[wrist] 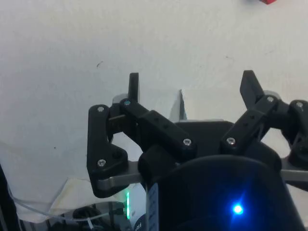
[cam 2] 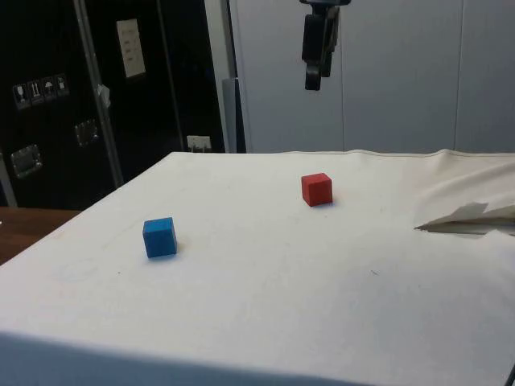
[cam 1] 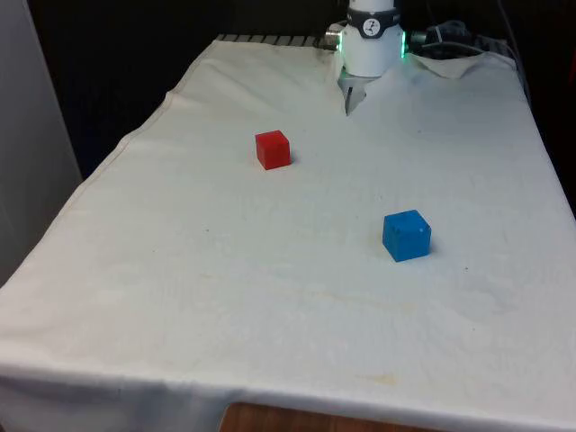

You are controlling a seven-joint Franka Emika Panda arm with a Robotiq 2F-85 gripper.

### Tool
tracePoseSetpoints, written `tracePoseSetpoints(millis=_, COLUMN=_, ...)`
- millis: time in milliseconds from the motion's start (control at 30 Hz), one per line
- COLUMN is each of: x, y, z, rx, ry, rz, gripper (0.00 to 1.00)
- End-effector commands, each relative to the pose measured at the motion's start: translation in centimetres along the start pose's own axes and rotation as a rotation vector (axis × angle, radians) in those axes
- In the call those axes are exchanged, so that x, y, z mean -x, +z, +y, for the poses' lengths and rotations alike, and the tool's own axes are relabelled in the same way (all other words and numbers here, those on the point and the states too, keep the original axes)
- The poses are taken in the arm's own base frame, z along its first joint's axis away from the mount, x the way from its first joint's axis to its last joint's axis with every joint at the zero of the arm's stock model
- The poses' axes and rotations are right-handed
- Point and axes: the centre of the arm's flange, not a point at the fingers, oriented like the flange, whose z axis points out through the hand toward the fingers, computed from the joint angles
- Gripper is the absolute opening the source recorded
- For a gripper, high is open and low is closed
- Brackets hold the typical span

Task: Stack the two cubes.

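Nothing stacked yet: my hand [cam 2: 314, 76] hangs wide open and empty, high above the table, off to one side of the small red cube [cam 1: 273, 149]; the blue cube [cam 1: 406, 235] sits well apart on the white-clothed desk [cam 1: 225, 297].

Front, side views: shared cloth-covered table [cam 1: 270, 315]

A plain white cloth [cam 1: 270, 306] covers the table. On it sit a solid red cube [cam 1: 273, 149] and a solid blue cube [cam 1: 406, 235], neither patterned. The gripper [cam 2: 315, 44] above is black. The cabinets [cam 2: 56, 96] behind are dark.
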Motion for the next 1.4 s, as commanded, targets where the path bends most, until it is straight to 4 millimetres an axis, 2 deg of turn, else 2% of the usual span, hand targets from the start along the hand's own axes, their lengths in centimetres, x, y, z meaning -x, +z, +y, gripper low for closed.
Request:
tracePoseSetpoints(millis=0, x=0.1, y=0.0, z=0.3, rx=-0.001, ry=-0.002, rz=-0.001, gripper=1.0)
tracePoseSetpoints(millis=200, x=0.8, y=-0.1, z=2.3, rx=0.001, ry=-0.012, rz=-0.009, gripper=1.0)
tracePoseSetpoints(millis=533, x=1.4, y=0.3, z=4.3, rx=-0.001, ry=-0.045, rz=-0.016, gripper=1.0)
tracePoseSetpoints(millis=1367, x=1.0, y=1.8, z=5.1, rx=-0.023, ry=-0.233, rz=-0.046, gripper=1.0)
